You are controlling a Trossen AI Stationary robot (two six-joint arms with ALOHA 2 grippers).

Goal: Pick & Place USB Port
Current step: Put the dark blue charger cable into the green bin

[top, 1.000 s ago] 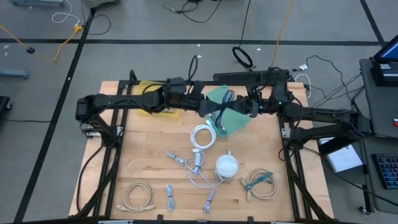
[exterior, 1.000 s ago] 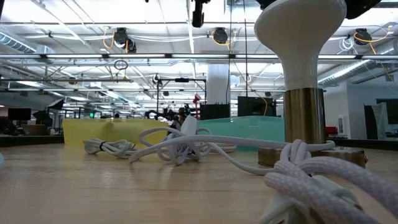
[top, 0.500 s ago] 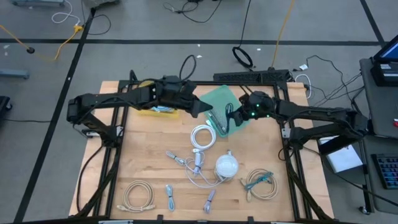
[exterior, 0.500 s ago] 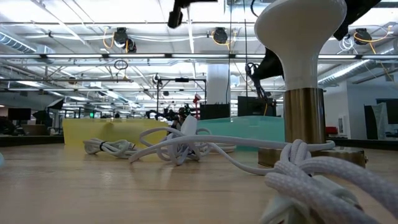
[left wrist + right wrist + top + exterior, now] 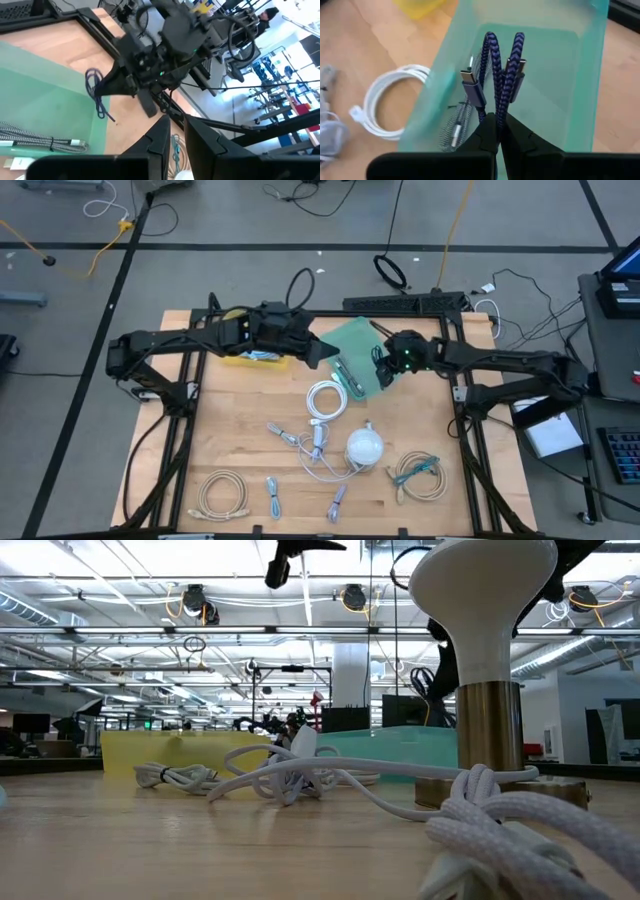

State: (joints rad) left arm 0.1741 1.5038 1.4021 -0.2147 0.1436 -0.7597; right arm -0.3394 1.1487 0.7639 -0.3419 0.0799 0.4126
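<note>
A purple braided USB cable, folded into a short bundle with its plugs pointing outward and down, is in my right gripper, which is shut on it above the green bin. In the high view the right gripper sits over the green bin's right side. A grey braided cable lies on the bin floor. My left gripper is open and empty, just left of the bin. In the left wrist view the purple cable dangles from the right gripper. My right gripper pinches the folded bundle of the purple cable at its bend between both fingers, several strands together. The cable is lifted clear above the green bin. Its loop and both plugs stick out past the fingertips.
A yellow bin stands at the far left of the table. A white coiled cable, a white domed object on a brass post and several more cables lie on the near half.
A second ago both grippers met over the green bin with the purple cable between them. The left gripper has let go and drawn back toward the table's left. The right gripper keeps the cable and has come down toward the bin, the cable swinging with it.
</note>
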